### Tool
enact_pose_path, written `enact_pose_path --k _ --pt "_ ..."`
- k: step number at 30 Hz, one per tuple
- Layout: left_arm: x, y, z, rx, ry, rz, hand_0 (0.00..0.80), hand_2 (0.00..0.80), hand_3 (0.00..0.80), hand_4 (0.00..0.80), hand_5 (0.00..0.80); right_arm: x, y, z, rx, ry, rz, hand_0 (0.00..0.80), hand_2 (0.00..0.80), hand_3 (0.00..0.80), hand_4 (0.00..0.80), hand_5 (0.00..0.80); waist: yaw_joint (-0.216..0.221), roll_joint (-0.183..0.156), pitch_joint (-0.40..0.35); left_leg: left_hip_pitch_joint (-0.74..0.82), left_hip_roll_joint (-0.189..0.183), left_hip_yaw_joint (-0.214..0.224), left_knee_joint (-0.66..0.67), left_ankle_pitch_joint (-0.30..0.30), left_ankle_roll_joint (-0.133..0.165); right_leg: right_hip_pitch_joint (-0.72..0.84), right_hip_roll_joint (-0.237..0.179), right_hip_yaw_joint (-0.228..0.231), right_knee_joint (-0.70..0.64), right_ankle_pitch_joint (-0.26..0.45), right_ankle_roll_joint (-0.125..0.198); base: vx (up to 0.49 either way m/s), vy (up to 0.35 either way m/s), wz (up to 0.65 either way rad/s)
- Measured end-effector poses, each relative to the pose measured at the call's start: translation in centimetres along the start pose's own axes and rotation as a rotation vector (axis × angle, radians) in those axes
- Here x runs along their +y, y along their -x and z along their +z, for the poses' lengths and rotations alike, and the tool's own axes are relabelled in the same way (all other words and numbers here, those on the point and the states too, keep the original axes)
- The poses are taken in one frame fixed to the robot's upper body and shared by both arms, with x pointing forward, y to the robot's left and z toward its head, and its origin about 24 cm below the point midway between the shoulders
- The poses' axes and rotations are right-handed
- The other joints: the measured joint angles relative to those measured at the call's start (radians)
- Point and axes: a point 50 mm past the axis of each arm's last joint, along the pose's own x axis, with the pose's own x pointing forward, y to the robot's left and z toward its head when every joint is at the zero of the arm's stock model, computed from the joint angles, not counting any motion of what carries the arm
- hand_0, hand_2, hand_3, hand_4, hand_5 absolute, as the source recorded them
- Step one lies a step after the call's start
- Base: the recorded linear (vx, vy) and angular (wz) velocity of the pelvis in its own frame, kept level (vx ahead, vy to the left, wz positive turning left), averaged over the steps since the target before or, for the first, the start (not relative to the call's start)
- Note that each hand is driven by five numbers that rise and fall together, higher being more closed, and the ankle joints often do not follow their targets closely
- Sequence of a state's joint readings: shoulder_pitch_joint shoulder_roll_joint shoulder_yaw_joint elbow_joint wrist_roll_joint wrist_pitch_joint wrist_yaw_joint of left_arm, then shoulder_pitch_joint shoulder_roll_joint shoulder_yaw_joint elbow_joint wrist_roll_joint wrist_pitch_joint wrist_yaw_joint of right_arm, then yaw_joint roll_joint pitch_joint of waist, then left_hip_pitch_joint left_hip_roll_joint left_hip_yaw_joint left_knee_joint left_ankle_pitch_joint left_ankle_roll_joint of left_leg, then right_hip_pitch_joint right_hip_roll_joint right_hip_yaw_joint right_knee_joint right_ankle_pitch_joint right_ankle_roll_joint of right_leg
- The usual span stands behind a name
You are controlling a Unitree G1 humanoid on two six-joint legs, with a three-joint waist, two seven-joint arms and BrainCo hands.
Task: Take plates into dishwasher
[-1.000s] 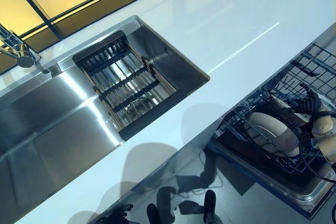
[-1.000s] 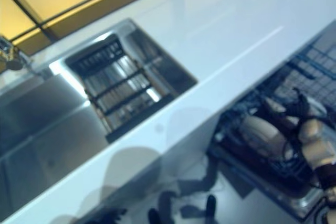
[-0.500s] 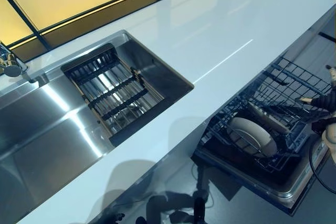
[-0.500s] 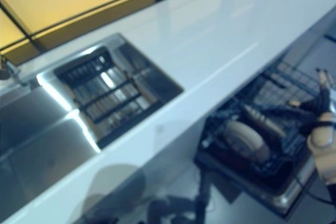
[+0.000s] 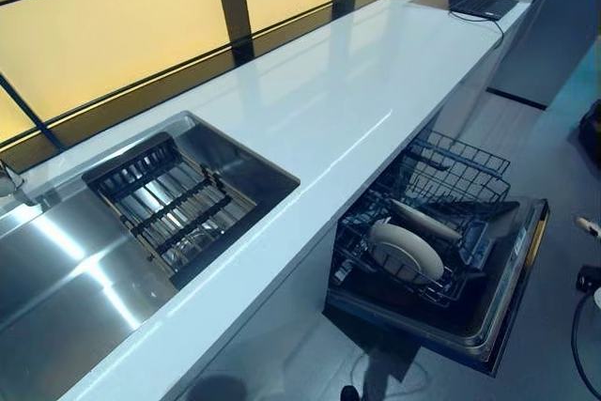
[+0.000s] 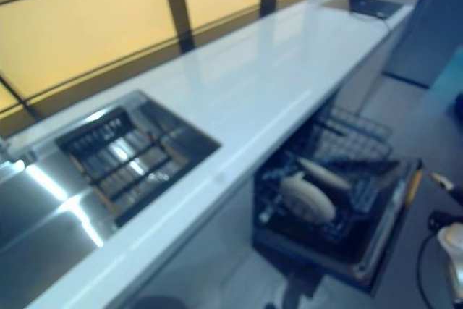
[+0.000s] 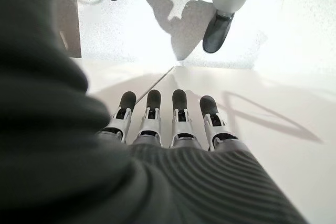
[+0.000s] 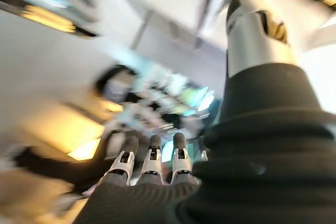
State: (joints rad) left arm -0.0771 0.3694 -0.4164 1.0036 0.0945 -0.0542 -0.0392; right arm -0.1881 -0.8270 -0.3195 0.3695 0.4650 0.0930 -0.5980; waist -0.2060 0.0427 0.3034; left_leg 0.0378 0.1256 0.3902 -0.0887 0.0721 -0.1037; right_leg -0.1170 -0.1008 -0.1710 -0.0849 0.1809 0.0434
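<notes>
Here, two cream plates (image 5: pixel 406 247) are standing on edge in the dishwasher rack (image 5: pixel 423 223), nearer the right hand (image 8: pixel 152 163). Both hands are empty with fingers straight, the left hand (image 7: pixel 163 124) over the floor.

A long tabletop (image 5: pixel 329 91) runs along the windows (image 5: pixel 113 35) behind it. Set into its left part is a sink (image 5: pixel 56 269), and a rack (image 5: pixel 167 206) sits in the sink's basin at its right end. At the tabletop's far right end lies a laptop (image 5: pixel 481 4). Below the tabletop's front edge, to the right of the sink, the dishwasher door (image 5: pixel 488 298) hangs open over the floor, and the dish basket (image 5: pixel 441 176) is pulled out above it. Two plates (image 5: pixel 406 247) stand side by side in the basket's near part.
</notes>
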Motion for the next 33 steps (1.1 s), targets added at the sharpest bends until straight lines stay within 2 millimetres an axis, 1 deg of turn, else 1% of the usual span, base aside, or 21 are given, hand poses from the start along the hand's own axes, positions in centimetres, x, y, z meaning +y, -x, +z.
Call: enact_pose_path --k 3,5,7,10,13,14,15,16,19,22,26,29,33 --pt "-1.0 -0.1 0.3 -0.008 -0.005 -0.032 0.0 0.0 0.0 0.0 0.0 -0.6 -0.3 -1.8 0.101 -0.028 -0.016 0.0 0.0 0.0 0.0 0.0 -0.003 0.042 -0.025 -0.014 -0.001 0.014 0.0 -0.001 0.001 -0.023 -0.004 0.012 0.0 0.005 0.003 -0.039 0.061 -0.12" --pt "-1.4 -0.2 0.7 -0.02 0.016 -0.041 0.0 0.0 0.0 0.0 0.0 -1.0 -0.4 -3.2 0.178 -0.057 -0.016 0.0 0.0 0.0 0.0 0.0 -0.002 0.065 -0.028 -0.016 -0.006 0.016 0.0 0.0 0.002 -0.027 -0.006 0.016 0.0 0.007 0.001 -0.07 0.087 -0.04" --pt "-1.8 -0.3 1.2 -0.036 0.013 -0.055 0.0 0.0 0.0 0.0 0.0 -1.2 -0.4 -4.1 0.236 -0.099 0.0 0.0 0.0 0.0 0.0 0.0 -0.002 0.089 -0.027 -0.021 -0.005 0.018 0.0 -0.001 0.003 -0.034 -0.008 0.019 0.0 0.008 0.002 -0.076 0.093 -0.02" --pt "-2.3 -0.4 2.0 -0.068 0.023 -0.072 0.0 0.0 0.0 0.0 0.0 -1.0 -0.5 -4.9 0.302 -0.17 0.042 0.0 0.0 0.0 0.0 0.0 -0.003 0.129 -0.017 -0.038 -0.012 0.019 -0.001 0.0 0.008 -0.051 -0.016 0.019 0.0 0.009 0.004 -0.06 0.086 -0.01" --pt "-3.0 -0.6 3.0 -0.111 0.038 -0.087 0.0 0.0 0.0 0.0 0.0 -0.8 -0.4 -6.2 0.385 -0.258 0.093 0.0 0.0 0.0 0.0 0.0 -0.007 0.182 0.007 -0.046 -0.017 0.018 -0.001 -0.001 0.011 -0.06 -0.022 0.019 0.0 0.012 0.008 -0.044 0.057 0.01" --pt "-3.0 -0.6 3.1 -0.115 0.041 -0.089 0.0 0.0 0.0 0.0 0.0 -0.7 -0.4 -6.4 0.391 -0.261 0.102 0.0 0.0 0.0 0.0 0.0 -0.006 0.189 0.01 -0.048 -0.018 0.018 -0.001 -0.001 0.011 -0.062 -0.022 0.019 0.0 0.012 0.008 -0.051 0.044 -0.01" --pt "-3.1 -0.6 3.3 -0.124 0.043 -0.094 0.0 0.0 0.0 0.0 0.0 -0.1 -0.1 -6.7 0.402 -0.263 0.139 0.0 0.0 0.0 0.0 0.0 -0.008 0.206 0.025 -0.051 -0.02 0.019 -0.001 -0.001 0.012 -0.066 -0.023 0.02 0.0 0.012 0.009 -0.037 0.03 -0.01" --pt "-3.2 -0.6 3.5 -0.129 0.044 -0.097 0.0 0.0 0.0 0.0 0.0 0.3 0.2 -7.0 0.412 -0.269 0.163 0.0 0.0 0.0 0.0 0.0 -0.01 0.215 0.034 -0.051 -0.021 0.019 -0.001 -0.001 0.012 -0.066 -0.024 0.02 0.0 0.012 0.009 -0.036 0.028 -0.01" --pt "-3.3 -0.7 4.0 -0.151 0.032 -0.107 0.0 0.0 0.0 0.0 0.0 1.0 0.5 -7.8 0.443 -0.259 0.21 0.0 0.0 0.0 0.0 0.0 -0.013 0.233 0.056 -0.053 -0.023 0.019 -0.002 -0.001 0.013 -0.068 -0.025 0.02 -0.002 0.012 0.009 -0.027 0.007 0.0" --pt "-3.3 -0.7 4.4 -0.167 0.016 -0.118 0.0 0.0 0.0 0.0 0.0 1.7 0.8 -8.6 0.48 -0.299 0.261 0.0 0.0 0.0 0.0 0.0 -0.013 0.247 0.068 -0.067 -0.026 0.019 -0.002 0.0 0.012 -0.081 -0.027 0.02 -0.003 0.013 0.01 -0.048 -0.005 0.0" --pt "-3.1 -0.8 5.0 -0.183 0.01 -0.121 0.0 0.0 0.0 0.0 0.0 2.2 1.0 -8.9 0.491 -0.303 0.309 0.0 0.0 0.0 0.0 0.0 -0.016 0.25 0.089 -0.07 -0.027 0.018 -0.002 0.002 0.011 -0.086 -0.027 0.02 -0.001 0.014 0.012 -0.028 0.002 0.0" --pt "-3.0 -0.8 5.2 -0.19 0.008 -0.122 0.0 0.0 0.0 0.0 0.0 2.8 1.1 -8.8 0.472 -0.257 0.386 0.0 0.0 0.0 0.0 0.0 -0.025 0.251 0.101 -0.07 -0.026 0.018 -0.002 0.002 0.011 -0.086 -0.026 0.02 -0.002 0.014 0.012 0.0 0.0 0.0" --pt "-2.8 -0.9 5.8 -0.208 0.005 -0.119 0.0 0.0 0.0 0.0 0.0 3.1 1.3 -8.9 0.466 -0.217 0.435 0.0 0.0 0.0 0.0 0.0 -0.026 0.25 0.103 -0.069 -0.023 0.018 -0.003 0.002 0.011 -0.087 -0.025 0.02 -0.002 0.014 0.011 0.0 -0.022 -0.04"
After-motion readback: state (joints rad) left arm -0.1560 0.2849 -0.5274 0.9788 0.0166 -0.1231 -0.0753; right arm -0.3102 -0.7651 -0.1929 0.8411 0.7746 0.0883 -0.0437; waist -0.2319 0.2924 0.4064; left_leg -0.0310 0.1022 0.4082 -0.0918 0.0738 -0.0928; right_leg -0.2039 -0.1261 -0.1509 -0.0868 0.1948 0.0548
